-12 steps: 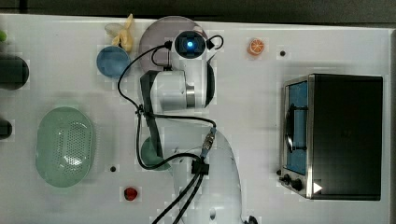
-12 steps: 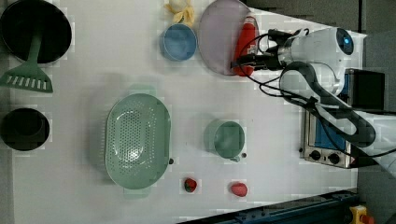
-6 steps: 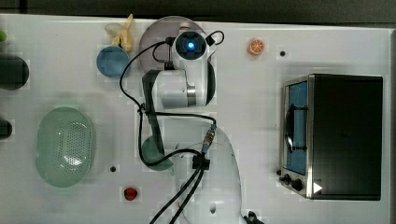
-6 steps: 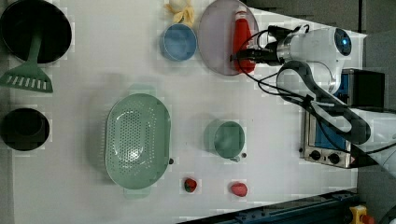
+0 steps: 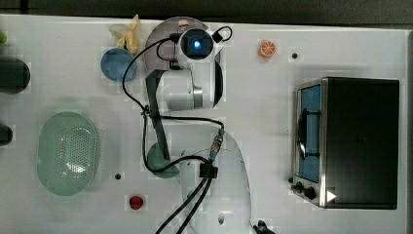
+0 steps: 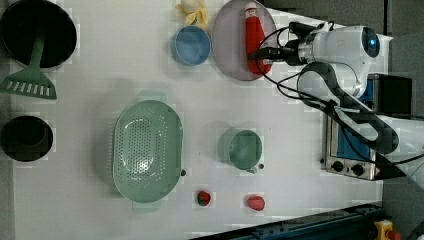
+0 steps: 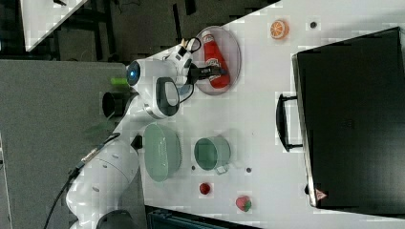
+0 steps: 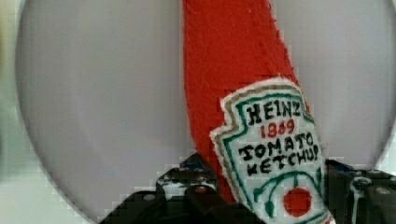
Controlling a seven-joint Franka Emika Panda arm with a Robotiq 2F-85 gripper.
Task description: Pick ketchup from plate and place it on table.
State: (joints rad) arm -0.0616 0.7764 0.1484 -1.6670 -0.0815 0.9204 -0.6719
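The arm (image 6: 350, 95) reaches low, tool (image 6: 263, 52) (dark fingers apart) pointing down.

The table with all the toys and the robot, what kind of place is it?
Probably a robot lab's pretend kitchen: a white table with a plush ketchup on a plate, a toaster oven and a colander.

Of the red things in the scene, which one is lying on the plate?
The ketchup, long with a white label, lies on the plate; the small round red fruits sit on the table.

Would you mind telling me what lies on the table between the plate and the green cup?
Nothing: in the left view, bare white table separates the plate from the green cup.
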